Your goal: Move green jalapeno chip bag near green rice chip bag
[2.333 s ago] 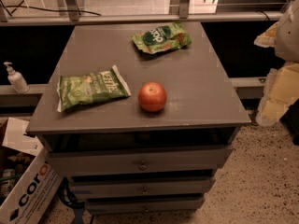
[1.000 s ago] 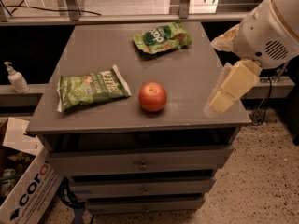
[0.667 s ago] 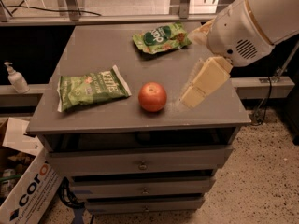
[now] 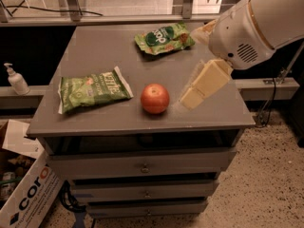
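Green jalapeno chip bag (image 4: 92,90) flat on worktop (image 4: 118,46), front left, ungrasped, well apart from green rice chip bag (image 4: 164,37) at rear. Gripper (image 4: 202,86) hangs right of apple (image 4: 155,98); opening: I cannot tell. I judge approach step; next move: reach left past apple.

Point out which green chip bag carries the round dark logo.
The green rice chip bag at the table's far edge; the green jalapeno chip bag, front left, shows white script. The gripper hangs right of the apple.
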You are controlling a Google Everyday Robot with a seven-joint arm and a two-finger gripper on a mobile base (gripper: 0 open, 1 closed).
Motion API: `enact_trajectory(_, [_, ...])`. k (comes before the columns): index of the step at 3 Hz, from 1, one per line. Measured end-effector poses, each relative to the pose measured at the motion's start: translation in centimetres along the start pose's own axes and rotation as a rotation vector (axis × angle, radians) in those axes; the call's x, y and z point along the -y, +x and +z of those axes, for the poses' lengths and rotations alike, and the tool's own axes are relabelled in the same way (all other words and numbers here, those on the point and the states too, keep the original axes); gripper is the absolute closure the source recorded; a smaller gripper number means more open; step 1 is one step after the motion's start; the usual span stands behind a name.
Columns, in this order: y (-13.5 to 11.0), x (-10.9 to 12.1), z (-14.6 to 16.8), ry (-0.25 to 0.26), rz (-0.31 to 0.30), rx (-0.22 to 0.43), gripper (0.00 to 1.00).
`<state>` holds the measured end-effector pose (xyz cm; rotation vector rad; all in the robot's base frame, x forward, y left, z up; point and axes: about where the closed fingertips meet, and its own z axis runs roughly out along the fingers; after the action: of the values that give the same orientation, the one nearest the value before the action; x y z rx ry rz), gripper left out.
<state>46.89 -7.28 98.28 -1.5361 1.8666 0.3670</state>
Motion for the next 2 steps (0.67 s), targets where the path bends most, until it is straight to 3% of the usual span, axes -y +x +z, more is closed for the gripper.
enact_trajectory(2, [-1.3, 3.5, 6.7, 0.097, -0.003, 0.048, 0.00])
